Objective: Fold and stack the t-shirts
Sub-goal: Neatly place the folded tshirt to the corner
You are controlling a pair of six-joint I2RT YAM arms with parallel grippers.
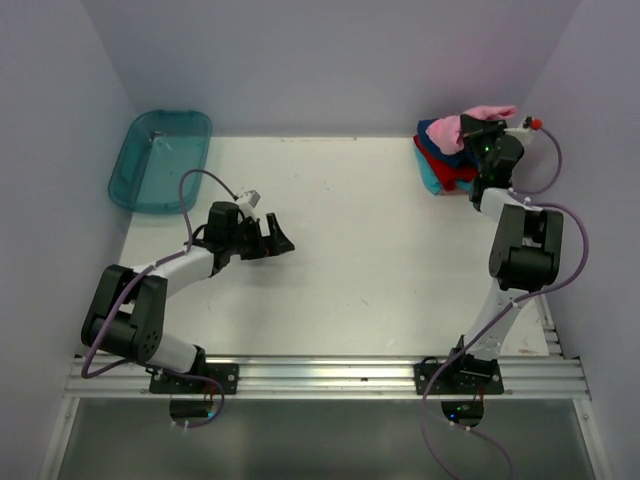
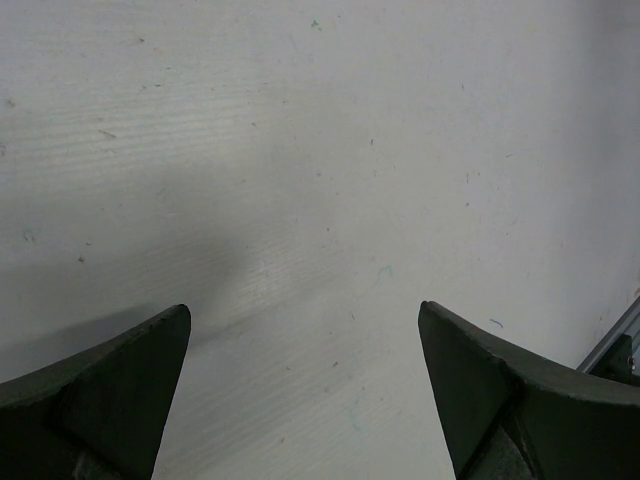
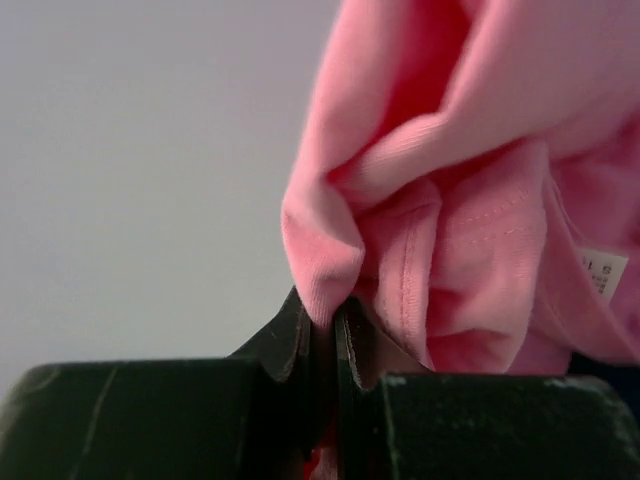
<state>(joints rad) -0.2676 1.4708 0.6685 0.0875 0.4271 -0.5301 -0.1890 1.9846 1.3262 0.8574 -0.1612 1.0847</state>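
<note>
Right fingers (image 3: 288, 345): pinching shut on a fold of the pink shirt (image 3: 470, 200), a soft knit that is bunching in rounded folds. White tag (image 3: 603, 272) is running off the frame edge, print unreadable. The shirt is held up above the pile (image 1: 445, 165) of navy, red and teal cloth at the tabletop's (image 1: 380, 250) far right corner, with the arm partly hiding it. Left fingers (image 2: 110, 395): standing wide, holding nothing, hovering over the matte white tabletop.
</note>
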